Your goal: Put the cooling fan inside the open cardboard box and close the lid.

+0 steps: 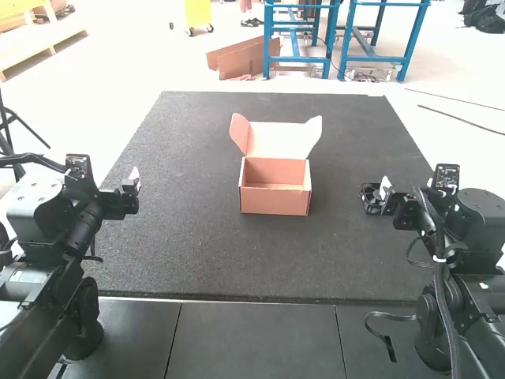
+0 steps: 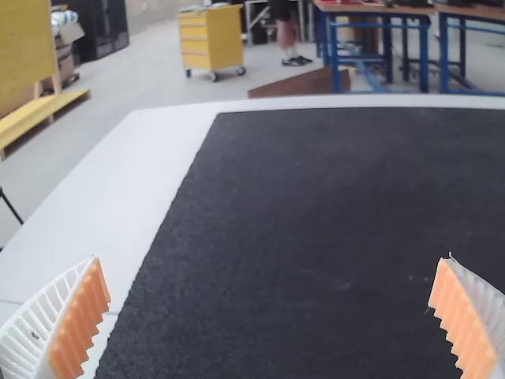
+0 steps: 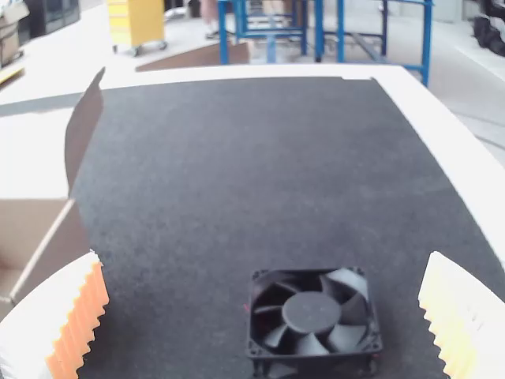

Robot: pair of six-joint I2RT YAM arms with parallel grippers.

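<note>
An open cardboard box (image 1: 274, 185) stands in the middle of the black mat, its lid (image 1: 276, 134) raised at the far side. The box's side and lid edge (image 3: 79, 134) show in the right wrist view. A small black cooling fan (image 1: 370, 197) lies flat on the mat to the box's right; its blades (image 3: 312, 314) face up in the right wrist view. My right gripper (image 1: 387, 189) hovers over the fan, open, with the fan lying between and ahead of its white ribbed fingers (image 3: 67, 332). My left gripper (image 1: 132, 180) hangs open over the mat's left edge, its fingers (image 2: 67, 324) holding nothing.
The black mat (image 1: 197, 237) covers most of the table, with a white margin (image 2: 102, 205) at its left. A folded brown cardboard piece (image 1: 237, 59) lies on the floor beyond the table.
</note>
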